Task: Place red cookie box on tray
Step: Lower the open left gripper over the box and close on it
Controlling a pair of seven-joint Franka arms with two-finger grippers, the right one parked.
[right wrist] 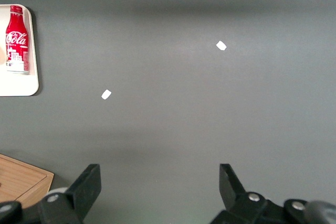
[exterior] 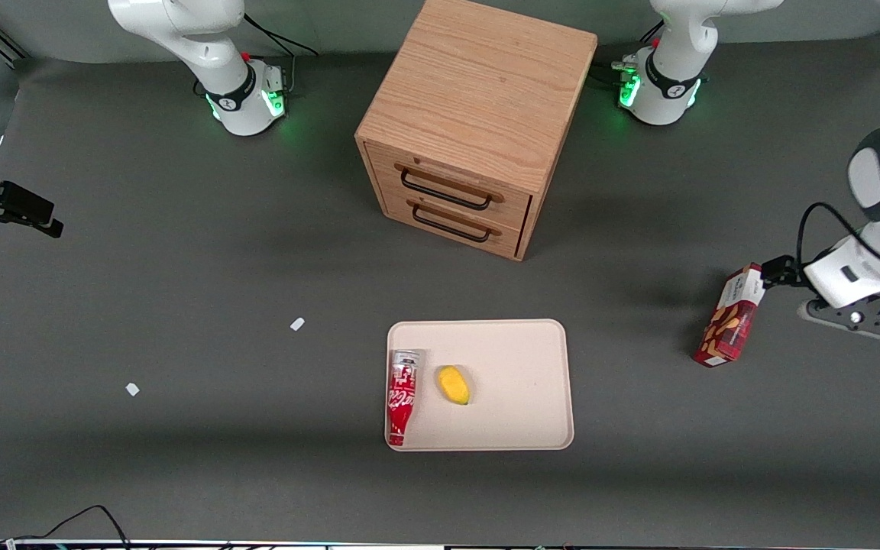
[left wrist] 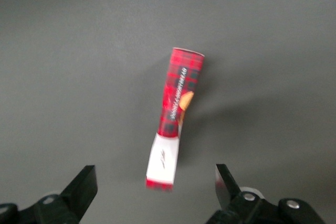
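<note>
Closest to the wrist camera are the claw's (left wrist: 155,182) two fingers (left wrist: 84,186), spread wide and gripping nothing. The spread looks meant to leave room for the red cookie box (left wrist: 178,103), whose white end panel shows between the two tips. From the front the claw hangs at the working arm's end of the bench (exterior: 180,267), right at the box's white end. Neither finger touches the carton.

The box sits askew on the dark mat and well apart from the tray (exterior: 520,344), so the carry has not begun; I'd judge this the approach to a grasp across its narrow width.

Moving outward, the tray lies mid-bench, near the front camera. A red-and-white soda bottle (exterior: 402,397) lies along the tray's edge toward the parked arm, with a small yellow piece (exterior: 454,384) beside it. The tray's bare half faces the box, a natural landing spot. Farther from the camera stands a wooden drawer cabinet (exterior: 478,130).
</note>
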